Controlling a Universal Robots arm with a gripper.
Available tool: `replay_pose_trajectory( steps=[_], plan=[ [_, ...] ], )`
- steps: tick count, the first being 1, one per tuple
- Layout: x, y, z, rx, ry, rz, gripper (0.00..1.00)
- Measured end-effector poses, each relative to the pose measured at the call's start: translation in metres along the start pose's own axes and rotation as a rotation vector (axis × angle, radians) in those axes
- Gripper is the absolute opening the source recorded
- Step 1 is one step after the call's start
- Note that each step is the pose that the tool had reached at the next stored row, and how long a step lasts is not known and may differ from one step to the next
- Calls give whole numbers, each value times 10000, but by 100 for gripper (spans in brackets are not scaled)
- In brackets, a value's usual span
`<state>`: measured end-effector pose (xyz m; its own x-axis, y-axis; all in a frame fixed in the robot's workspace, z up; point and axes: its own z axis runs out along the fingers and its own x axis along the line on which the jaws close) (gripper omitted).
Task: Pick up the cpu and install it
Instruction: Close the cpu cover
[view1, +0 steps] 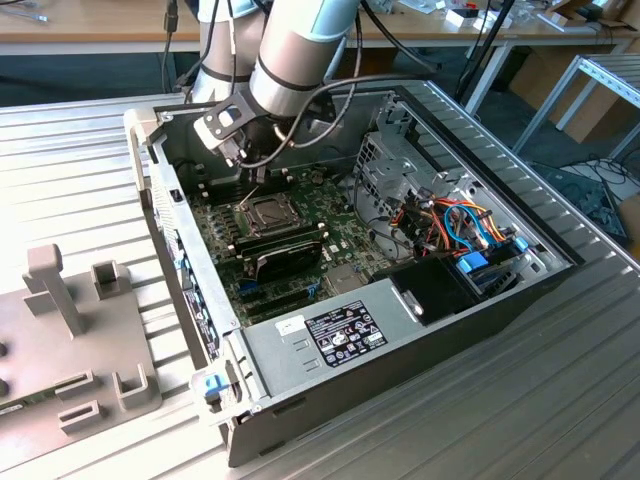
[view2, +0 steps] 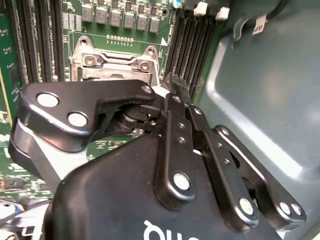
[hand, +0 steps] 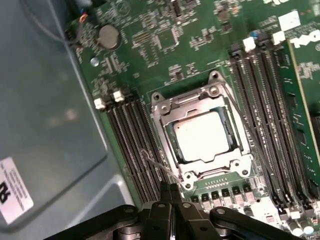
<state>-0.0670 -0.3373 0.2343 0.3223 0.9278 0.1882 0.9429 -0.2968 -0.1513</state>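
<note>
Already cpu (hand: 202, 136) seated in socket frame (hand: 165, 107), gripper (hand: 170, 190) closed just beside

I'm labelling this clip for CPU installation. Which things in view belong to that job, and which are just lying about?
Job: cpu, seated in the socket frame; gripper close beside it.
Lying about: memory slots, coin battery, power supply, coloured cables, grey fixture.

The cpu (hand: 202, 136) is a flat square chip with a pale, dull silver top. It lies level inside the metal socket frame (hand: 192, 102) on the green board (hand: 150, 30), seemingly fully seated.
</note>
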Motion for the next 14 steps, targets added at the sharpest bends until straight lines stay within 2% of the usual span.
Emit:
replay_pose_trajectory(
  steps=[2,5,13,14],
  plan=[
    [0,0,-1,73,1,-299,11],
    [0,0,-1,190,-45,-846,11],
    [0,0,-1,537,-262,-2532,11],
    [0,0,0,597,-299,-2827,11]
  ],
)
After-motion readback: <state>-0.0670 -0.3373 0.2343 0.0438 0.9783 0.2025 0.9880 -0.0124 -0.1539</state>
